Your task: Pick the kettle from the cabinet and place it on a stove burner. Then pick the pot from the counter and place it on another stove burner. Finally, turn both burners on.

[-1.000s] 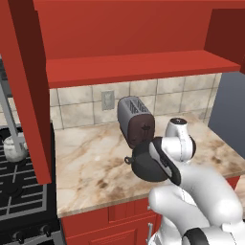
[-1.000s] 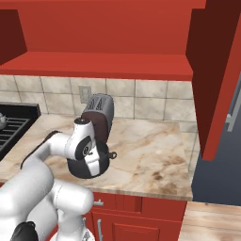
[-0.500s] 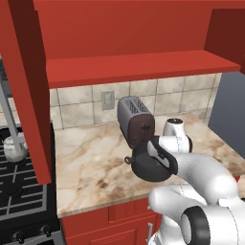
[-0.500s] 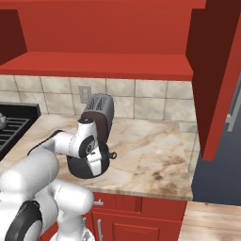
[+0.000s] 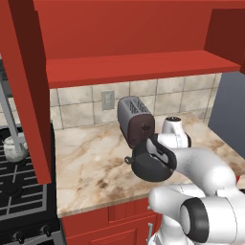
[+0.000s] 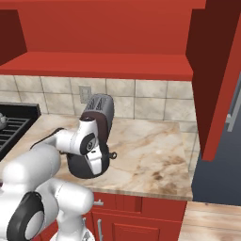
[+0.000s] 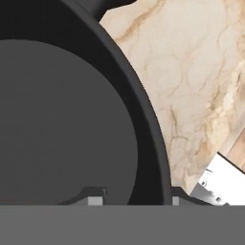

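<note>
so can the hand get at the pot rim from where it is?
Yes, it already has it. The hand holds the pot above the counter, one fingertip either side of the rim. The toaster stands behind, clear.

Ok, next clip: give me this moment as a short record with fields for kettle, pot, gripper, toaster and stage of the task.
kettle: on the stove, at the left edge of the left base view
pot: held tilted above the counter in front of the toaster
gripper: holding the pot's rim, one fingertip on each side of the wall
toaster: upright by the tiled wall, behind the pot
stage: kettle placed; pot lifted
</note>
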